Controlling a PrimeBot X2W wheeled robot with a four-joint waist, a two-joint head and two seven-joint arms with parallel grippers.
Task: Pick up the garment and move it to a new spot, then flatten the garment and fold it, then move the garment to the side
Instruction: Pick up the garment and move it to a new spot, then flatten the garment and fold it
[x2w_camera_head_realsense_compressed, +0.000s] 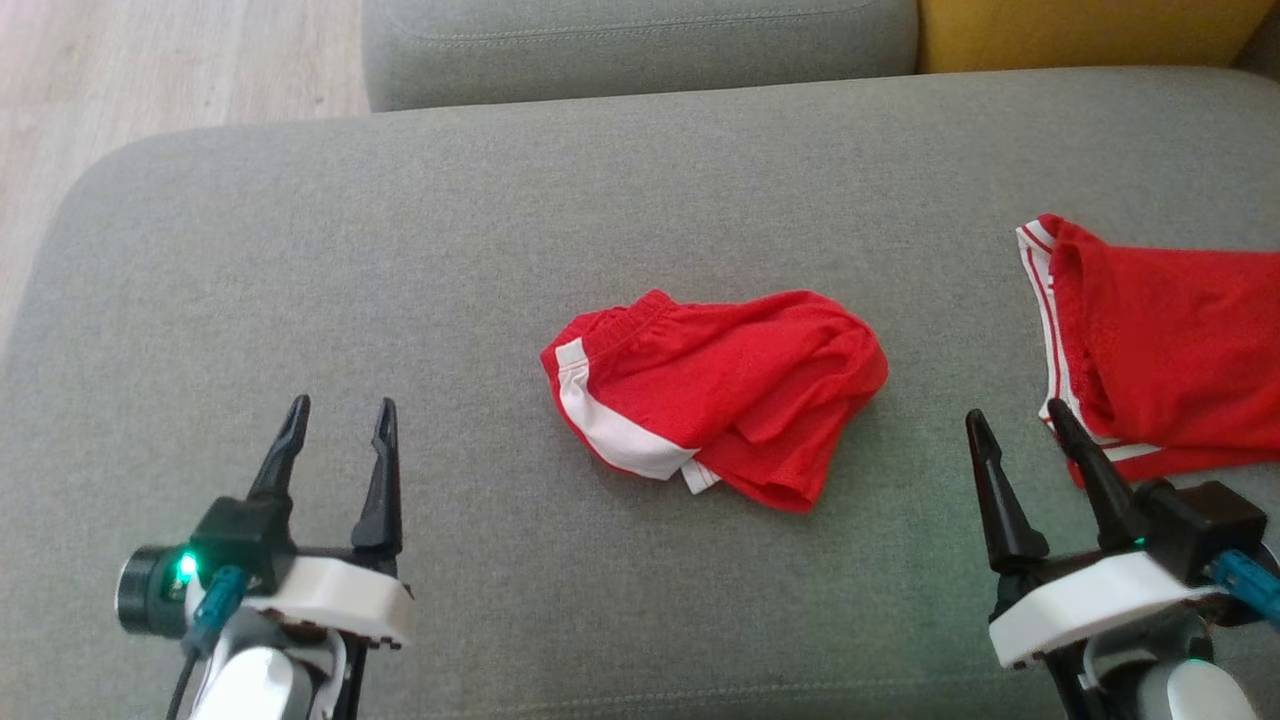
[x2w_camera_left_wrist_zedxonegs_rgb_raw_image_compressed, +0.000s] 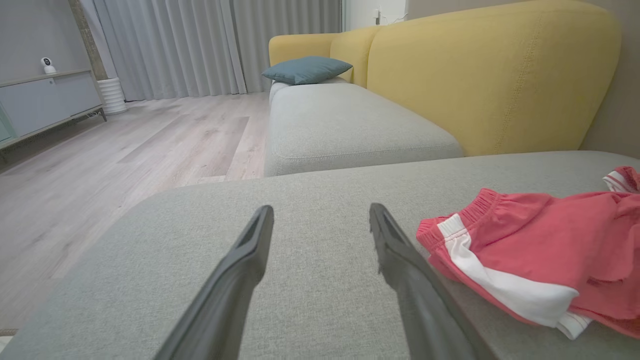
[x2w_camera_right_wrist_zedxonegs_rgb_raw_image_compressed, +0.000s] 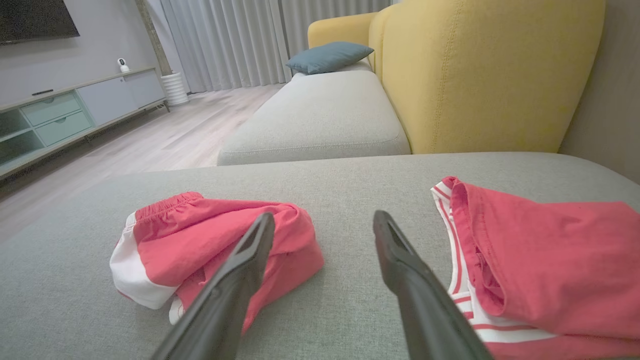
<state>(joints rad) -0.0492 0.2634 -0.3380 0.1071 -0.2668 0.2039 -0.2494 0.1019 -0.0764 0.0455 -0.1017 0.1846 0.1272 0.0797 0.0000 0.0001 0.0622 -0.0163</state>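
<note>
My left gripper (x2w_camera_head_realsense_compressed: 342, 402) and right gripper (x2w_camera_head_realsense_compressed: 1013, 410) gape empty. The shorts (x2w_camera_head_realsense_compressed: 715, 395) sit at the cushion's (x2w_camera_head_realsense_compressed: 300, 250) middle; another red garment (x2w_camera_head_realsense_compressed: 1170, 360) hugs its right edge.

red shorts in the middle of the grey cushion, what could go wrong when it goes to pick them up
1. The crumpled red shorts with the white side stripe lie bunched in layers, so a pinch may catch just the top fold and lift them twisted.
2. The second red garment with white striped trim lies close beside the right gripper, whose jaws stand open; it could be snagged or picked by mistake.
</note>
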